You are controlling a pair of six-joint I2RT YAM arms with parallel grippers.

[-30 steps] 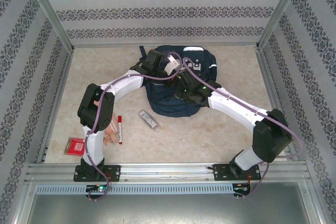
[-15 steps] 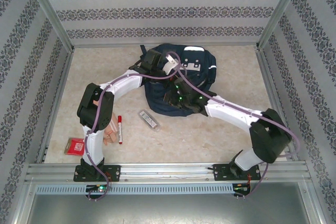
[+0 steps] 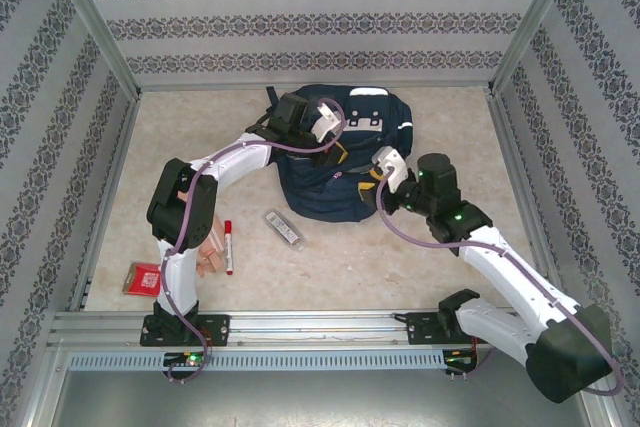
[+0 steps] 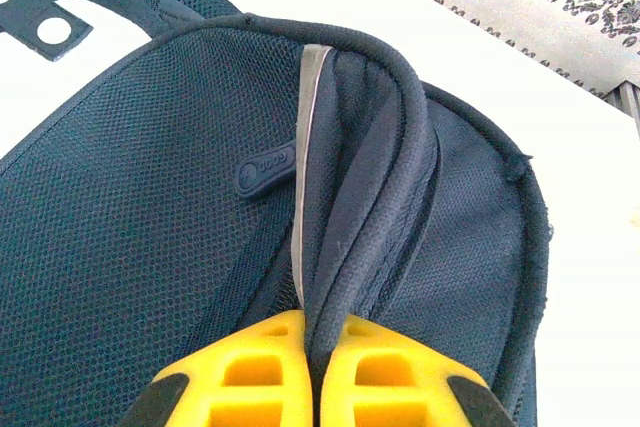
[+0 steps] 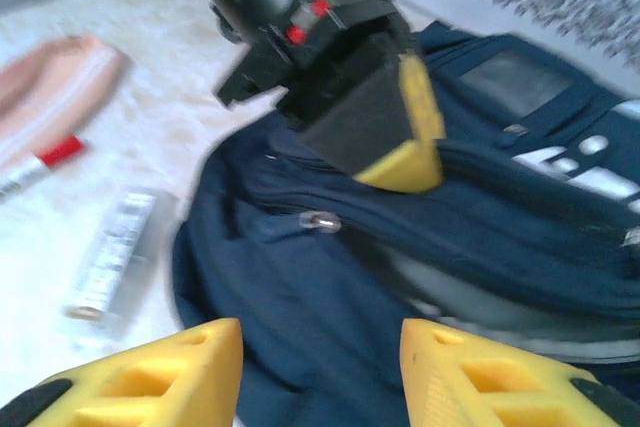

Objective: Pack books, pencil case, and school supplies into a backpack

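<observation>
The navy backpack [image 3: 360, 137] lies at the back middle of the table. My left gripper [image 4: 318, 325] is shut on a raised fold of its dark rim [image 4: 365, 147], and in the top view it [image 3: 338, 154] sits over the bag's middle. My right gripper [image 5: 320, 347] is open and empty, over the bag's near right part [image 3: 370, 185]. The clear pencil case [image 3: 284, 229] lies left of the bag. Further left lie the red-capped marker [image 3: 229, 245], the soft peach item and the red packet [image 3: 143, 278]. The books are hidden.
A metal zipper pull [image 5: 320, 219] rests on the bag's front, below the left gripper's yellow finger [image 5: 412, 152]. Patterned walls enclose the table on three sides. A metal rail [image 3: 320, 327] runs along the near edge.
My right gripper has opened and drawn back from the backpack toward the right and near side. The left gripper has kept its hold on the bag's rim.
</observation>
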